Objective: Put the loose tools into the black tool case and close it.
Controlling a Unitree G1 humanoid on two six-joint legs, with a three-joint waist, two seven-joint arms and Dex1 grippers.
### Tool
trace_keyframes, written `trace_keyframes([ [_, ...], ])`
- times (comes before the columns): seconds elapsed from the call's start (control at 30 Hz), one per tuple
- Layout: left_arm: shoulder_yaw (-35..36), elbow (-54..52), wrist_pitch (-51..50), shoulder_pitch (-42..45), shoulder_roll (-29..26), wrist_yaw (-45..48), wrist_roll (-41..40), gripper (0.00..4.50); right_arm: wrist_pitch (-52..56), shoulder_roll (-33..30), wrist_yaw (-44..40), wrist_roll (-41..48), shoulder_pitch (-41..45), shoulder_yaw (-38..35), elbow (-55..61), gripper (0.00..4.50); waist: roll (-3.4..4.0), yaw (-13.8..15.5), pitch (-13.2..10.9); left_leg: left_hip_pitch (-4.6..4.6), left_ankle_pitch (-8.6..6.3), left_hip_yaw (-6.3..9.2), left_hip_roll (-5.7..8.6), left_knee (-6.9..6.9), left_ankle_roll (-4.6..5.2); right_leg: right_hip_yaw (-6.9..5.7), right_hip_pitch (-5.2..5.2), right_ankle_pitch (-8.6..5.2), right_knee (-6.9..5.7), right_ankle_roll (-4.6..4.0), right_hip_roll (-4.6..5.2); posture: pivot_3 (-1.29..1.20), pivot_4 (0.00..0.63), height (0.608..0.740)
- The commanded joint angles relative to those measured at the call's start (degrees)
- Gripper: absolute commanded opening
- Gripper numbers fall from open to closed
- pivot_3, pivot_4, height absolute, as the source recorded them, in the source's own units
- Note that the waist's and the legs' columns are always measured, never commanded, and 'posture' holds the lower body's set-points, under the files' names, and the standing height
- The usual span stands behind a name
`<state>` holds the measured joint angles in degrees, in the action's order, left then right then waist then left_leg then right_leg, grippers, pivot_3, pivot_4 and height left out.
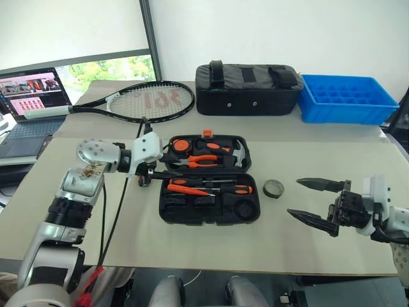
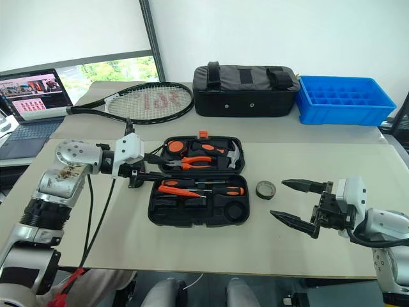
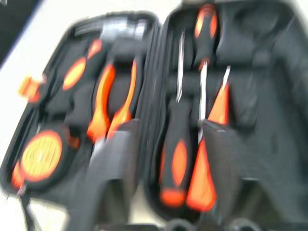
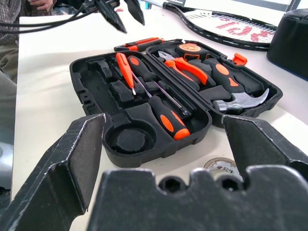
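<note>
Right hand [image 1: 314,200] hangs low over the table [image 1: 77,224], fingers wide apart, empty. Black tool case [image 1: 209,204] lies open mid-table, most slots filled. Tape roll [image 1: 273,188] sits loose just beside it. Left hand [image 2: 152,167] at the case's left edge, fingers apparently slightly parted, empty. Lid not closed.

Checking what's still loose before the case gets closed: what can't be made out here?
- Left gripper: whether its fingertips hold anything; too small in the head views, blurred in the left wrist view.
- Tape roll: partly hidden behind the right gripper in the right wrist view.
- Tool case: the small near slots' contents are too dark.
</note>
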<state>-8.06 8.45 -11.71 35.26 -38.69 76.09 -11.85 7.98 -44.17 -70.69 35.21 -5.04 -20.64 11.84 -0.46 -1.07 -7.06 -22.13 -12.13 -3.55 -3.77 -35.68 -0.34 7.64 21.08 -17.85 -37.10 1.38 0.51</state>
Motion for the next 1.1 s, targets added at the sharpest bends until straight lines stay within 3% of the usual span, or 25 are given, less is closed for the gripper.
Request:
trace_keyframes([
  [0.03,0.34,-4.41,-4.26,-2.37,-1.58,3.23,-4.14,0.17,-0.33,0.19,0.44,1.61,-0.55,-1.58,2.61,4.5,0.0,-0.12,0.0,0.01,0.0,0.01,-0.01,-0.01,0.0,0.0,-0.01,0.0,-0.01,0.0,-0.01,0.0,0.15,0.708],
  [0.5,-1.93,5.91,4.73,-2.09,3.56,-8.18,5.08,0.08,-0.47,0.79,1.11,1.62,-1.11,-1.13,3.51,4.5,0.03,0.18,0.02,-0.09,0.0,0.34,0.01,-0.18,0.0,-0.33,-0.12,0.01,0.01,-0.02,-0.02,0.0,0.15,0.708],
  [0.7,-4.04,8.87,7.83,-2.65,2.05,-6.44,7.9,0.08,-0.42,1.01,1.26,1.51,-1.09,-1.13,3.58,4.5,0.05,0.17,0.03,-0.09,0.0,0.36,0.01,-0.17,0.0,-0.36,-0.12,0.01,0.0,-0.02,-0.03,0.0,0.15,0.708],
  [1.1,-3.14,4.18,4.34,-6.12,0.37,-1.94,4.17,0.08,-0.67,1.33,1.07,1.17,-0.53,-0.72,2.84,4.5,0.18,0.08,0.11,-0.08,0.0,0.36,0.0,-0.17,0.0,-0.37,-0.13,-0.01,-0.01,0.02,-0.03,0.0,0.15,0.708],
])
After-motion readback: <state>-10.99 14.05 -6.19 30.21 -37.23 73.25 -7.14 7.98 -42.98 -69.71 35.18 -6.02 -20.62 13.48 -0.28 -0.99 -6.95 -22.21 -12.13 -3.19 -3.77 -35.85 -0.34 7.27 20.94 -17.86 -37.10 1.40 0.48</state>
